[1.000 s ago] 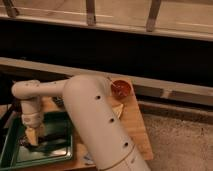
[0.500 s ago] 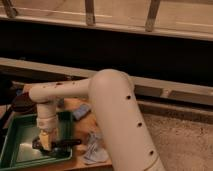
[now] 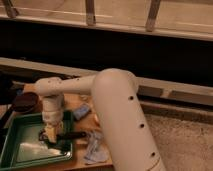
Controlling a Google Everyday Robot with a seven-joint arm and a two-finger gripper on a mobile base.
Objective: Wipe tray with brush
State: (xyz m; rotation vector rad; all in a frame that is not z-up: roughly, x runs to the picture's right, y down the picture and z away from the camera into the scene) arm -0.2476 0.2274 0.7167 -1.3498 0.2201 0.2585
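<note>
1. Since half a second ago, the arm has been swung a little to the right and toward the far side of the tray (image 3: 20,152), so that the hand (image 3: 50,135) now hangs over the tray's right part, close to its floor.
2. Compared with a second ago, when the hand was at the tray's far left, a sweep across the green surface has evidently been made.
3. The brush (image 3: 70,135) is seen lying nearly level at the hand, its black handle pointing right across the tray's right rim; its pale head cannot be made out with certainty under the hand.
4. The fingers are closed on the brush.
5. The tray is set on the wooden counter (image 3: 82,162), at its left end, and a pale patch of reflected light is seen on its floor near the front.
6. A dark brown bowl (image 3: 25,101) stands just beyond the tray's far left corner, a blue sponge (image 3: 81,111) lies beside the tray's right far corner, and a pale blue cloth (image 3: 95,148) is crumpled on the counter just right of the tray.
7. It is judged that the wiping is under way, with the right portion now being covered; further passes are probably needed.
</note>
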